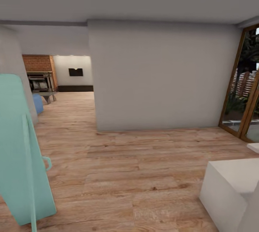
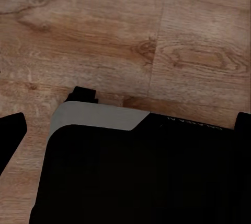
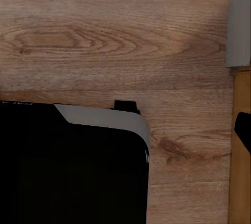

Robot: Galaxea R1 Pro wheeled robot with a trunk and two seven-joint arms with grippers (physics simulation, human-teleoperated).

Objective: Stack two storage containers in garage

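pincer fingers, dark slivers at both wrist views' edges, leave the grip state unclear. wood-plank floor (image 1: 144,174) lies open mid-frame, bounded by a grey wall (image 1: 162,77). living room (image 1: 68,77) shows upper left, through the doorway; brick fireplace (image 1: 37,64) inside.

Both wrist cams: dark robot base (image 2: 141,172) below; tool state unclear.

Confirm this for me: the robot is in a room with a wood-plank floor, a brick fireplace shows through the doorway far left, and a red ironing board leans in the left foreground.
One thing is wrong: the ironing board is pale teal, not red, as the head view shows. The rest stands: the wood-plank floor runs under the robot, and the brick fireplace shows through the doorway at far left.
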